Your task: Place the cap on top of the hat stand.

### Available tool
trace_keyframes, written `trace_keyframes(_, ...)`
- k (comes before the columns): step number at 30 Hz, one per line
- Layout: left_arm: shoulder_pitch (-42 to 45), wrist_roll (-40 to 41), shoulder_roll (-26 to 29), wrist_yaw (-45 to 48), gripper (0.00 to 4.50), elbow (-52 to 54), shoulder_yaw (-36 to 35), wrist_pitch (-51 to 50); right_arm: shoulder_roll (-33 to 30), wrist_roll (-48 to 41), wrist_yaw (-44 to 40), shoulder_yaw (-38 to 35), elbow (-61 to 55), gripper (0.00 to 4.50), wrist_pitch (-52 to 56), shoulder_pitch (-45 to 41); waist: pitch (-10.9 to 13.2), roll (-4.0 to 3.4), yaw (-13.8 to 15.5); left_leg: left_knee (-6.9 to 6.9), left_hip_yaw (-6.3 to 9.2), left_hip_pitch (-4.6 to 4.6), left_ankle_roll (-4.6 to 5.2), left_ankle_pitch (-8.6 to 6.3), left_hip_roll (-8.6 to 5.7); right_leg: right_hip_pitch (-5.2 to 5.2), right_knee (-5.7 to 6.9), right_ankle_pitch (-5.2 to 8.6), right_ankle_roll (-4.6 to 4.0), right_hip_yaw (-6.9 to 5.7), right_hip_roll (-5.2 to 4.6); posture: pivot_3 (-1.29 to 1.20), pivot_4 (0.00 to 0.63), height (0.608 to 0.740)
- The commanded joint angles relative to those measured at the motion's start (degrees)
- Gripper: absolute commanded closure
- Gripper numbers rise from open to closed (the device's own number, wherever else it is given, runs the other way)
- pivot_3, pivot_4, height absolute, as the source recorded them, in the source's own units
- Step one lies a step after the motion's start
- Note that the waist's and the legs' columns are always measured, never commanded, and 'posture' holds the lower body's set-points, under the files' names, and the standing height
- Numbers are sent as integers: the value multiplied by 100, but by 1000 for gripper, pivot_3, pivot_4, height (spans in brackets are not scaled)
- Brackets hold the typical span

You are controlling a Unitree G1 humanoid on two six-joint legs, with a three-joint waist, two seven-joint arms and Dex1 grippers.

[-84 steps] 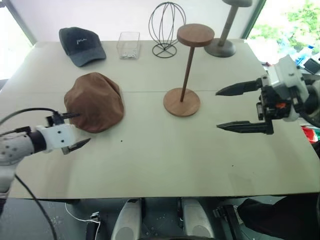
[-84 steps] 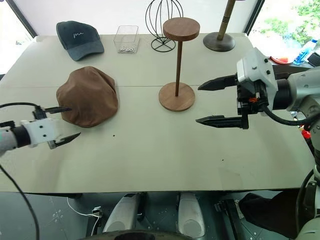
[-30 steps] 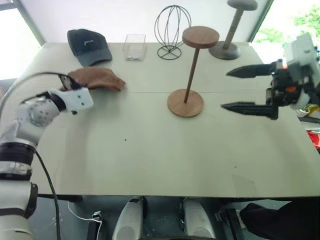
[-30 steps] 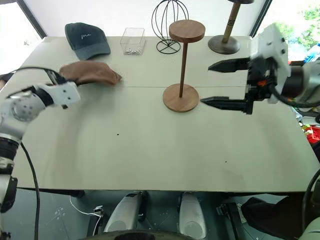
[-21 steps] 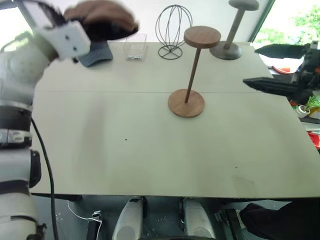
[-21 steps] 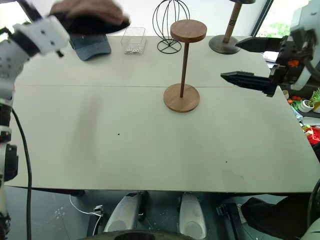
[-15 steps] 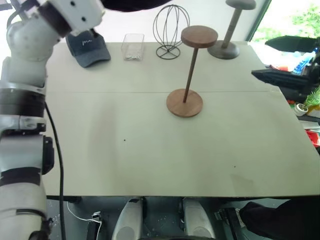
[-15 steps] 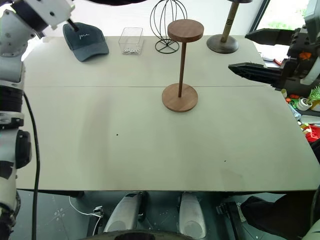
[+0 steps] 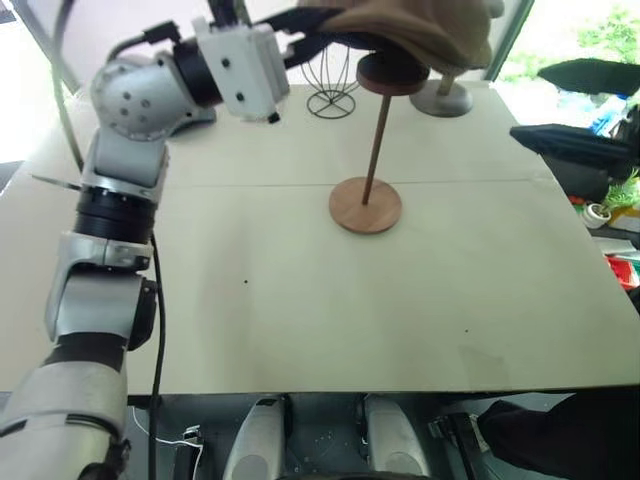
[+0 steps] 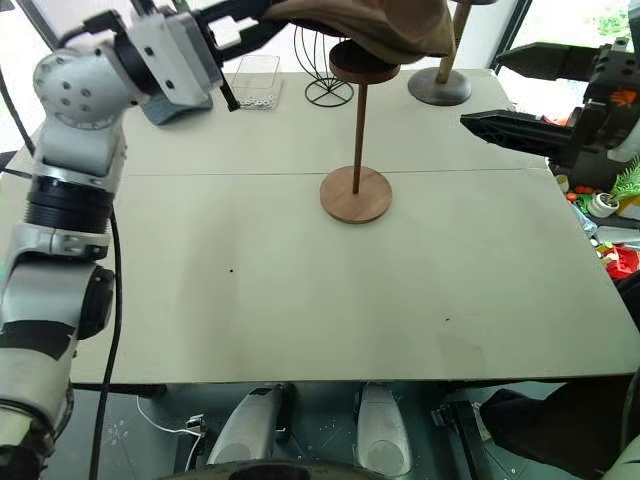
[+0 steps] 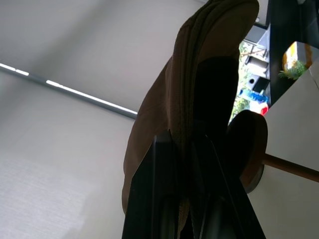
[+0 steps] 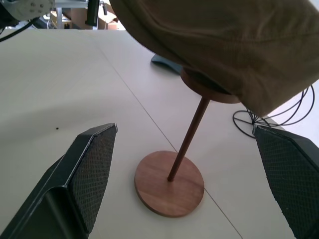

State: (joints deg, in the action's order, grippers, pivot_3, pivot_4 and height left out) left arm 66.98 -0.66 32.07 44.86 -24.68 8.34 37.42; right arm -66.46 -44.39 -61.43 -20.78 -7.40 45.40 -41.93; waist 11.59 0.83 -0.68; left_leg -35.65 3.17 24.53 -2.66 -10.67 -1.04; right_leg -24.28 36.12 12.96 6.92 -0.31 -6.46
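1. Pale tabletop (image 10: 300,300), bare across its near half; everything of interest sits toward the far edge, under bright windows.

2. Right gripper (image 10: 530,92) hangs past the right edge with its jaws spread wide and nothing between them (idle, I'd say, and best left clear of the stand).

3. Stand (image 10: 356,130) rests on its round base about mid-table, thin rod upright, top disc just under the cap. It looks light and narrow-footed, so a sideways nudge could tip it.

4. Left gripper (image 9: 318,32) reaches in from the left, jaws pinched tight on the cap's edge, as the left wrist view shows.

5. Cap (image 10: 372,25) hangs in the air over the disc, its bulk lying a little to the disc's right; whether it touches yet I cannot tell.

6. To do this step well, I judge: centre the crown over the disc first, lower straight down, and let go only once the fabric drapes evenly, since an off-centre drop would likely slide off.

7. It is brown, soft, suede-like and floppy, folded in ridges where it is pinched, and wider than the disc.

8. Wire stand (image 9: 330,95) sits beyond, at the far edge.
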Motion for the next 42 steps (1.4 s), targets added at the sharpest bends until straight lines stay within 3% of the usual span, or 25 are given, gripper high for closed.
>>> trace_keyframes(1,-119,-407,-63,-220,4460,-103,89,385,19,-215,140,-275,-254,0,33,-41,0,0,2,-1,0,0,0,0,0,1,0,0,0,0,0,0,150,740)
trace_keyframes(8,402,-1001,-501,-1157,4460,-1094,30,579,88,-349,315,-295,-384,0,50,24,0,0,15,-27,3,9,10,-6,-2,7,0,-6,10,0,0,0,150,740)
trace_keyframes(13,557,-1057,-658,-1265,4460,-1364,135,924,62,-402,349,-276,-377,0,42,-24,0,0,5,-38,4,17,21,-13,-3,7,-2,-8,15,0,0,0,150,740)
trace_keyframes(17,256,-848,-510,-913,4460,-996,186,1139,9,-426,350,-288,-425,0,31,9,0,0,-4,-38,5,16,23,-14,-3,6,-1,-8,15,0,0,0,150,740)
trace_keyframes(24,-557,-17,322,-91,4460,236,1,869,-51,-474,360,-368,-507,0,82,129,0,-3,-8,-36,5,15,24,-15,-2,2,3,-8,13,1,1,0,150,740)
trace_keyframes(30,-755,-55,217,-60,4460,417,101,588,2,-523,316,-233,-573,0,63,147,0,-3,71,-51,6,17,24,-15,-6,16,-3,-8,13,2,-1,0,150,740)
trace_keyframes(33,-747,-33,70,-8,3350,415,132,499,-30,-592,228,-201,-622,0,112,123,0,-3,92,-51,6,17,25,-15,-5,16,-2,-8,13,3,0,0,150,740)
trace_keyframes(39,-912,56,204,214,370,609,66,328,-78,-625,195,-223,-641,0,159,141,0,-3,80,-49,6,16,27,-16,-5,14,-2,-8,14,3,0,0,150,740)
trace_keyframes(40,-956,94,274,279,93,653,40,269,-74,-614,190,-226,-647,0,155,165,0,-3,73,-48,5,15,27,-16,-5,14,-2,-8,14,2,0,0,150,740)
trace_keyframes(42,-1033,234,475,466,93,736,-32,146,-74,-580,175,-212,-665,0,141,218,0,-4,58,-48,6,15,27,-16,-4,14,-1,-8,14,3,0,0,150,740)
